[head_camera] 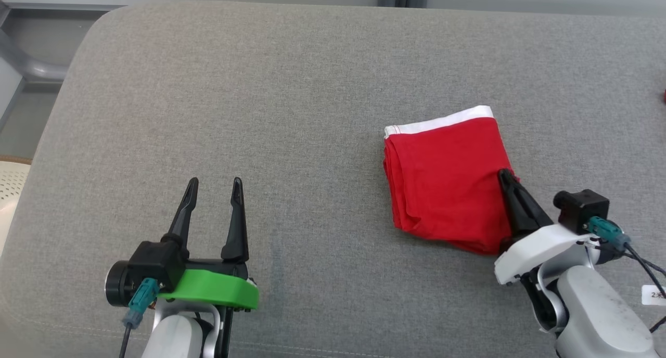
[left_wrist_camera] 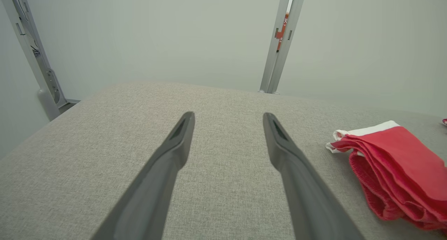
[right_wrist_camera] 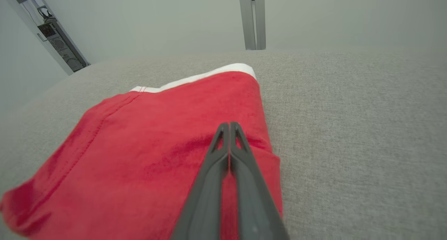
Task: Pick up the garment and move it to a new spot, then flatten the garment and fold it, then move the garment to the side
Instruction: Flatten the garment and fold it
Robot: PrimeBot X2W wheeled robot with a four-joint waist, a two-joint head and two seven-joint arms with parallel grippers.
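Folded red shorts [head_camera: 442,176] lie flat on right half of grey cushion [head_camera: 260,87]. My right gripper [head_camera: 503,176] fully closed, tips on shorts' right edge, no cloth visibly pinched; I judge sideways push intended. Left gripper [head_camera: 215,182] spread wide, empty, parked clear near front edge.

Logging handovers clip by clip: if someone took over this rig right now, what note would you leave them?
Left gripper: open, empty, above bare grey cushion, well apart from the red garment.
Right gripper: shut, tips over the red garment near its right edge; no cloth visible between the fingers.
Red garment: folded into a compact stack, white waistband on the far side, lying on the cushion's right part.
Done: flattening and folding, by the look of it.
Left: moving it aside, unless this spot already counts; check before regripping.
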